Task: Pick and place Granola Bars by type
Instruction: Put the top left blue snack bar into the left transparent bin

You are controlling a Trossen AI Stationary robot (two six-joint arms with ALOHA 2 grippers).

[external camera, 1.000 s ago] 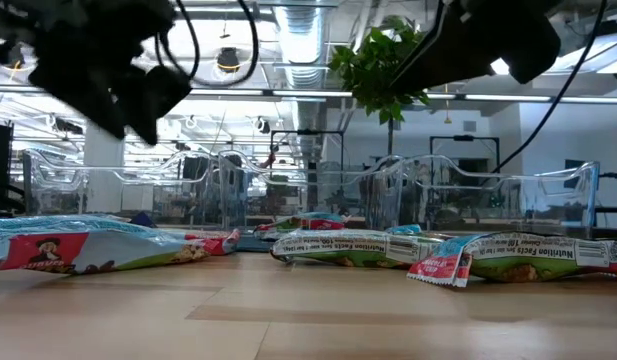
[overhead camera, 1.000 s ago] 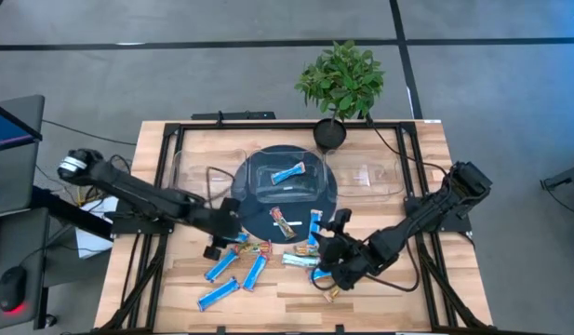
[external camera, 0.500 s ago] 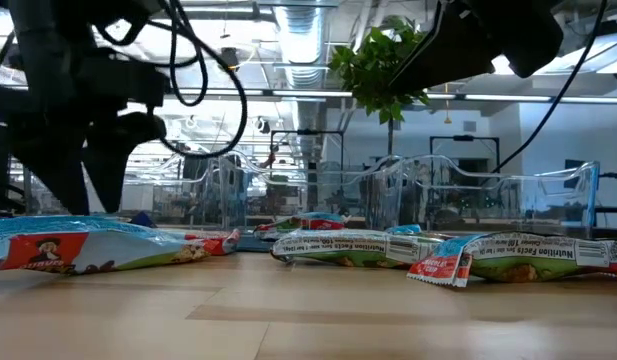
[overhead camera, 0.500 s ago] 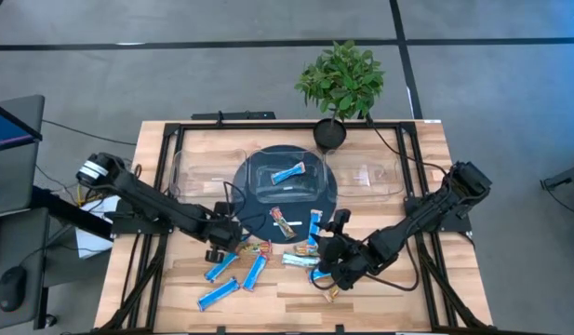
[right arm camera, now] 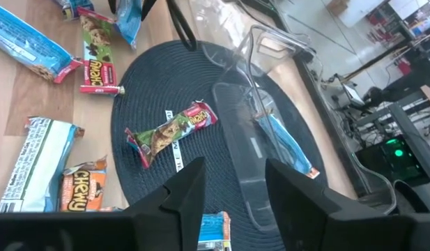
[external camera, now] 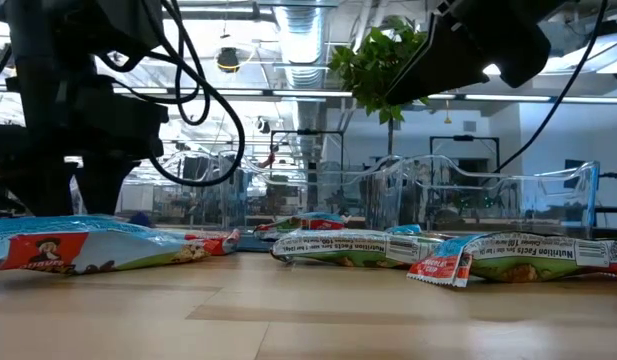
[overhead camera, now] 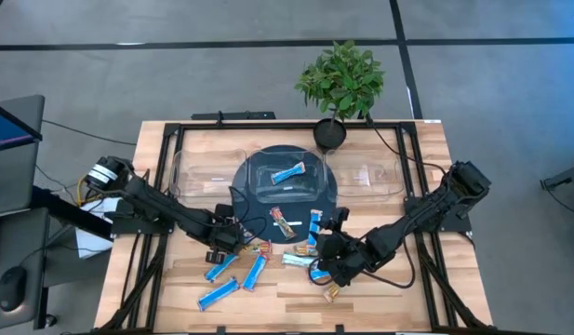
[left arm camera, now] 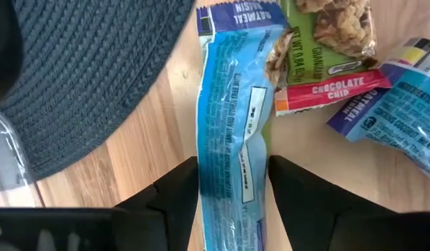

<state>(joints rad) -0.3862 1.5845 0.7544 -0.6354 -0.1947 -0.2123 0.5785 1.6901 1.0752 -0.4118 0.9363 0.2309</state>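
Note:
My left gripper (overhead camera: 223, 247) is low over the table's near left part, open. Its fingers stand on either side of a blue-wrapped granola bar (left arm camera: 232, 139), which lies flat on the wood beside the round dark mat (left arm camera: 82, 77). A tan chocolate-chip bar (left arm camera: 326, 42) and another blue bar (left arm camera: 403, 104) lie just past it. My right gripper (overhead camera: 331, 259) hovers open near the table's near middle, above pale and blue bars (overhead camera: 300, 261). One blue bar (overhead camera: 288, 172) lies in the clear middle bin. A tan bar (right arm camera: 171, 132) rests on the mat. My left gripper comes from above, pointing down, with one finger (left arm camera: 176, 192) at each long edge of the blue bar, near its end (left arm camera: 232, 209). The fingers lie across the bar. Whether they touch the wrapper, I cannot tell. The bar lies flat on the table.
Three clear bins (overhead camera: 198, 172) stand in a row across the far half, the middle one on the mat (overhead camera: 285, 197). A potted plant (overhead camera: 340, 84) stands at the far edge. Loose blue bars (overhead camera: 217, 295) lie near the near edge, left of centre.
My left gripper has come down, settling low astride the blue bar. My right gripper has barely moved. The bars have stayed where they were.

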